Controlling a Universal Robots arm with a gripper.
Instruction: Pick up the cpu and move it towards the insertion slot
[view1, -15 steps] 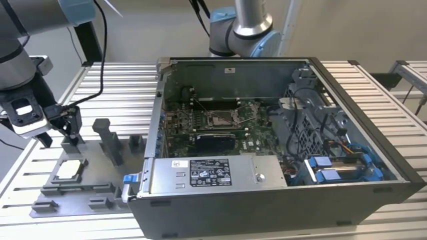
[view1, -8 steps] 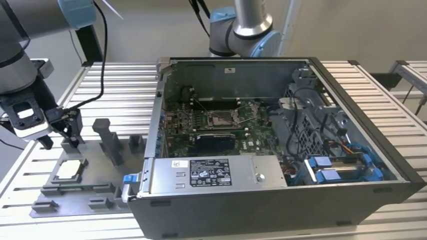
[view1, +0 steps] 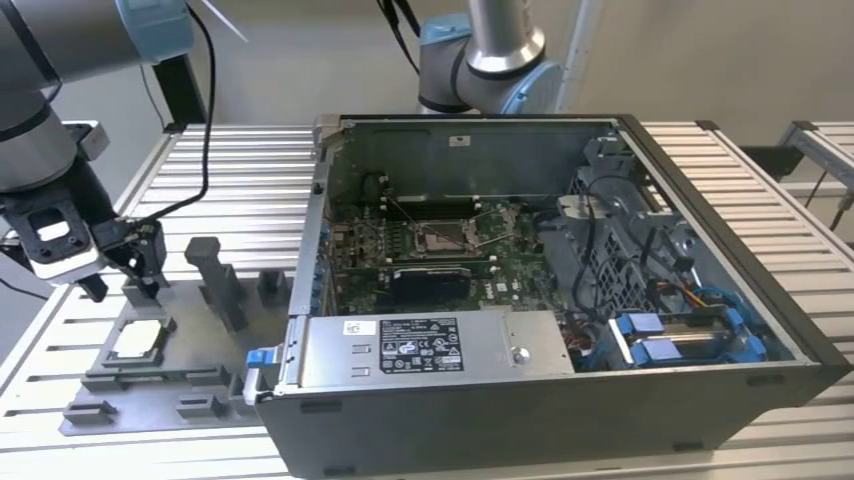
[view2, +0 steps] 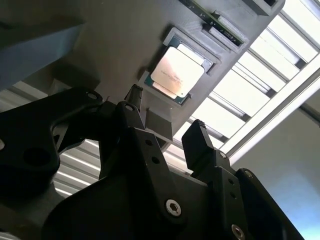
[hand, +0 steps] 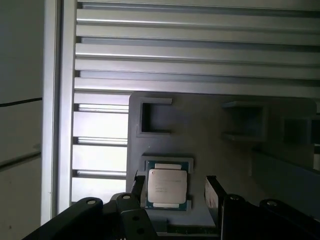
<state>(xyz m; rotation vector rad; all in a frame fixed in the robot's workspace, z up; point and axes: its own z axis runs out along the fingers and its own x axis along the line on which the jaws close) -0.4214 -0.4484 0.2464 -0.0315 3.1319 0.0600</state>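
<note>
The cpu is a flat silvery square chip lying in a recess of the grey fixture plate at the exterior view's left. My gripper hangs open just above and behind it, holding nothing. In both wrist views the cpu lies beyond the two dark fingers, untouched. The gripper is spread wider than the chip. The insertion slot is a metal-framed socket on the green board inside the open computer case.
Grey fixture posts rise between the cpu and the case wall. A silver box with a white label sits at the case's near side. A second arm stands behind the case. The slatted metal table lies all around.
</note>
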